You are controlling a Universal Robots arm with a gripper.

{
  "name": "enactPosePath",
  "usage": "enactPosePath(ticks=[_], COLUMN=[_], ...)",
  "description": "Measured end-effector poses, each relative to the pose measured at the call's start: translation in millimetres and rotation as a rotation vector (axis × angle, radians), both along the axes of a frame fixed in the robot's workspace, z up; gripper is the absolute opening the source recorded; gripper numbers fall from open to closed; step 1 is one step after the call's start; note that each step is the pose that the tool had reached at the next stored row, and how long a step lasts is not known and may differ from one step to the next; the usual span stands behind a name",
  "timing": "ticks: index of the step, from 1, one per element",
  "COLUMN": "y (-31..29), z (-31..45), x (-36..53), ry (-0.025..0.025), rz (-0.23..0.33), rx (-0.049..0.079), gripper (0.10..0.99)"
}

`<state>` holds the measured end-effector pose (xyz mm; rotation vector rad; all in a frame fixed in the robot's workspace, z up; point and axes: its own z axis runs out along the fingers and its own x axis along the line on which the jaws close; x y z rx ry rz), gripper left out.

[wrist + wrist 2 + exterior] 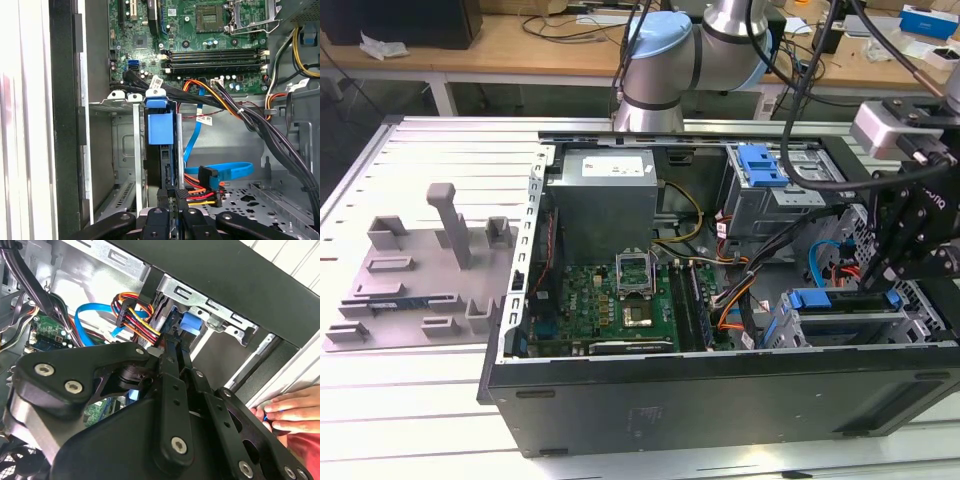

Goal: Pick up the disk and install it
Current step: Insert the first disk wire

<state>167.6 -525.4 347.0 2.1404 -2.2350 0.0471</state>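
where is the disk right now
The silver disk in its blue plastic bracket stands on edge in the metal drive cage at the exterior view's lower right, inside the black computer case, under the claw.

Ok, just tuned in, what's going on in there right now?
The arm's hand is down inside the open computer case, right at the disk. The disk stands on edge in a slot of the drive cage, with its blue bracket showing. Whether it is fully seated can't be told from these views.
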Motion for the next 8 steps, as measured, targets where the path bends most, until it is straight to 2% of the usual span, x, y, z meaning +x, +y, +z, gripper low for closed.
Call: enactPosePath(ticks=[8], y=[0.0], z=[-4.0], x=[0.3], ry=[0.0000], rz=[0.000], rx=[0.000], gripper=[0.169])
